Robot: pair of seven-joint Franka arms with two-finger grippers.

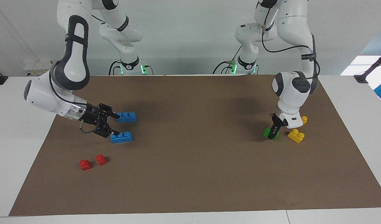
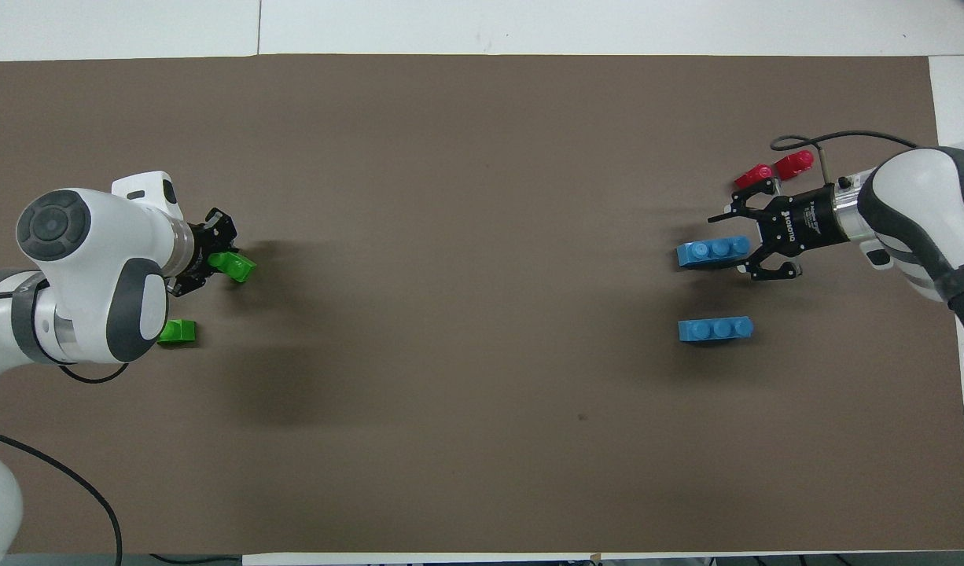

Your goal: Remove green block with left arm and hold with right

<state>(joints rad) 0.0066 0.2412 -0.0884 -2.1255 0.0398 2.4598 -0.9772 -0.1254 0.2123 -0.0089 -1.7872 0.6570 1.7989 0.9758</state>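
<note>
Crowding the left tool (image 1: 273,133) gripping the green block (image 1: 268,133): yellow bricks (image 1: 296,135).

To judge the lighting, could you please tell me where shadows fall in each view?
Facing view: soft shadows on the mat beside the green block and near the right gripper, no glare. Overhead view: a broad shadow beside the left gripper, thin ones edging the blue bricks.

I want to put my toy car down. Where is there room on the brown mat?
The wide middle of the mat is bare, between the blue bricks and the green block. The ends are crowded: the right claw by blue bricks and red blocks; the left claw at the green block, yellow bricks beside.
</note>
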